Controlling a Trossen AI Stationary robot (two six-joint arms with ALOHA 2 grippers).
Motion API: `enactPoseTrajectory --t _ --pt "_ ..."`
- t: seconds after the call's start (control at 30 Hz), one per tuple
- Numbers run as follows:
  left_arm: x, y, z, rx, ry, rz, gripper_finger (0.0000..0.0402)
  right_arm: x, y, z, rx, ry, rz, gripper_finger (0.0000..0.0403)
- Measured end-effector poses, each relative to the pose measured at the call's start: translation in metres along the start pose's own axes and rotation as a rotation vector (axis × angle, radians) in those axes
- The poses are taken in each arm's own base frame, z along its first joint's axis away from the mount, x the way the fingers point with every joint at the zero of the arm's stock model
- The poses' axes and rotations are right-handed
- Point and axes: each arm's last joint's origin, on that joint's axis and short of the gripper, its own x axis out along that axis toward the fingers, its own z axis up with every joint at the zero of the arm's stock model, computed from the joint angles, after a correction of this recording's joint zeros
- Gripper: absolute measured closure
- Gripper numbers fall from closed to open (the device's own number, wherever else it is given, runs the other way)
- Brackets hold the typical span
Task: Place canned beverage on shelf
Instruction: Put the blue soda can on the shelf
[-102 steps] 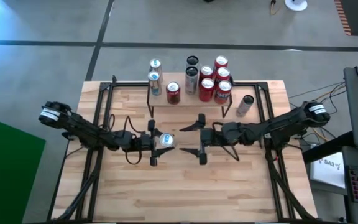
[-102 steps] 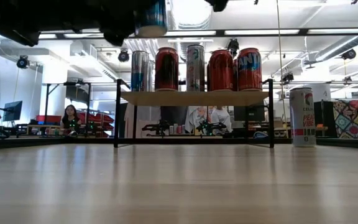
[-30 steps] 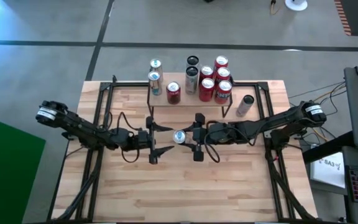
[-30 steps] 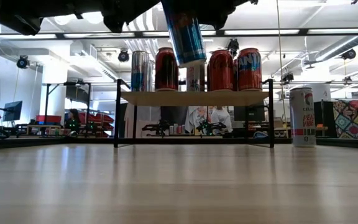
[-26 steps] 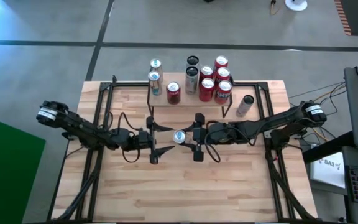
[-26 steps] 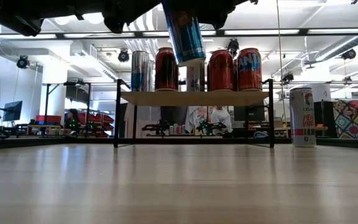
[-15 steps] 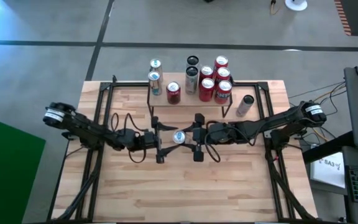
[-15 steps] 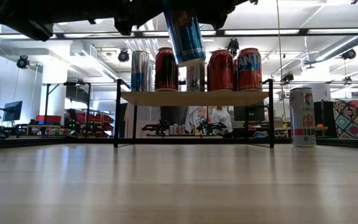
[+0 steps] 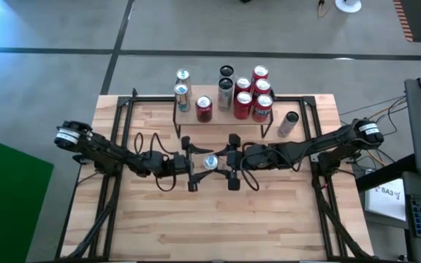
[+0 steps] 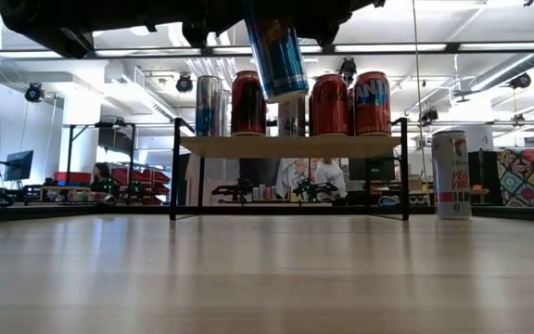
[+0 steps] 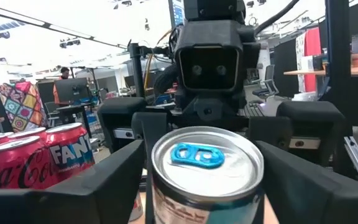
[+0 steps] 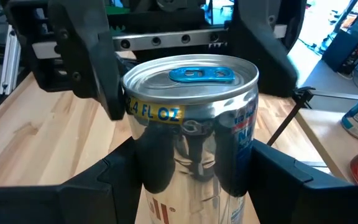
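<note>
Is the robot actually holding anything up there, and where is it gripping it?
Yes: the right gripper holds a blue-tabbed can by its sides, upper body, above the table. The left gripper flanks it, open.

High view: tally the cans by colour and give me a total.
Red cans: 6
Silver-and-blue cans: 3, one of them held in the right pincer
Dark or grey cans: 2
Pale can on the table beside the shelf: 1
Total: 12
</note>
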Motion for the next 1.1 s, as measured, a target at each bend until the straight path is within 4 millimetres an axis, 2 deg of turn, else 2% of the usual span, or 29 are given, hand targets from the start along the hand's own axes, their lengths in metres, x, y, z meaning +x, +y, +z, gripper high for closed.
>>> enactPoseTrajectory --t 0.17,0.33,0.73,0.97,1.1 --pt "0.000 0.000 0.000 0.002 0.003 -0.003 0.0177 0.000 0.000 0.000 0.004 -0.003 -0.001 0.0183" --pt "0.000 0.000 0.000 -0.001 0.005 -0.003 0.0178 0.000 0.000 0.000 0.009 -0.003 -0.001 0.0162" --pt "-0.002 0.002 0.000 -0.017 0.031 0.036 0.0178 -0.001 -0.001 0.001 0.048 -0.007 -0.012 0.0057" --pt "-0.011 0.010 0.015 -0.038 0.075 0.100 0.0178 -0.021 -0.009 0.011 0.047 0.004 -0.089 0.0040" --pt "-0.023 0.021 0.027 -0.024 0.175 0.223 0.0178 -0.037 -0.013 0.018 0.064 -0.002 -0.090 0.0040"
